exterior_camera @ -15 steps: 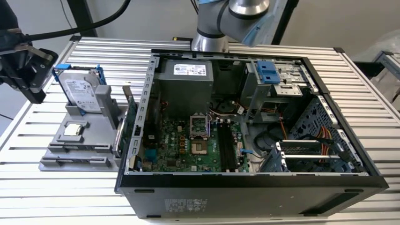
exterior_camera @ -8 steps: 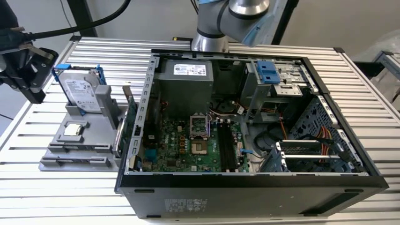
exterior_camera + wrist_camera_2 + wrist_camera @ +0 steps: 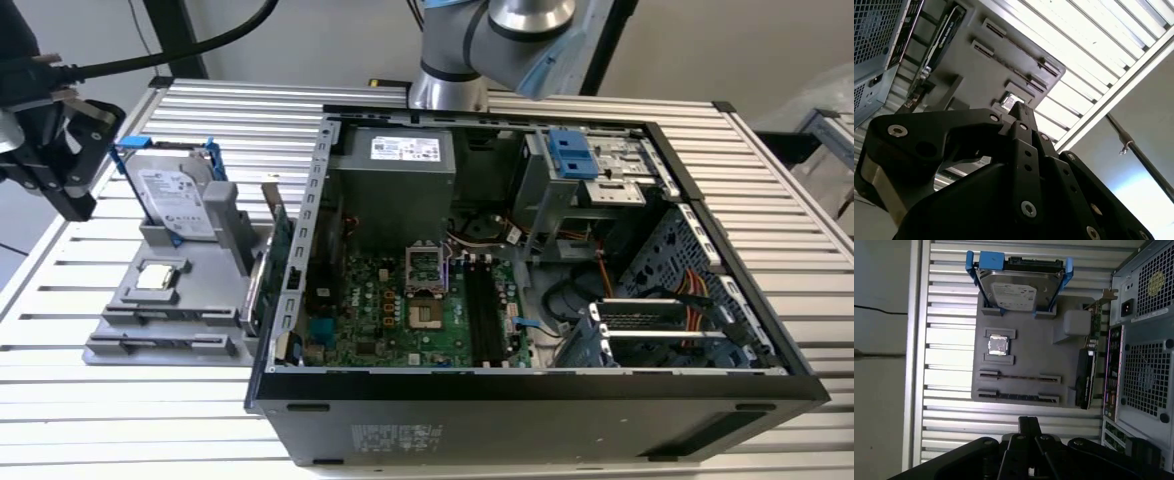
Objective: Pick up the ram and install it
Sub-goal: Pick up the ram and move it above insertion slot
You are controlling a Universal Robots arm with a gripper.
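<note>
Slatted table (image 3: 774,220) holds an open case (image 3: 534,410); its memory slots (image 3: 478,310) look unfilled. In the second wrist view, fingers (image 3: 1021,112) hover above a grey tray (image 3: 969,75). In the first wrist view they press together, empty; the ram (image 3: 1019,376) seems edgewise in a tray slot, unpicked.

Table (image 3: 134,420): ribbed bare alu slats, satin, strong glare. Holder tray (image 3: 1024,360) by table's edge: grey plastic, matt, slightly grainy. Hard drive (image 3: 1046,277): smooth silver metal w/ semi-gloss paper label (image 3: 1014,292); rails (image 3: 990,260) blue smooth plastic. Processor chip (image 3: 998,345): shiny metal lid. PC case (image 3: 534,420): black matt painted sheet metal, perforated bare steel inside. Motherboard (image 3: 387,320): green, glossy. Gripper (image 3: 1029,422): black matt, bright steel screws (image 3: 1028,208).
</note>
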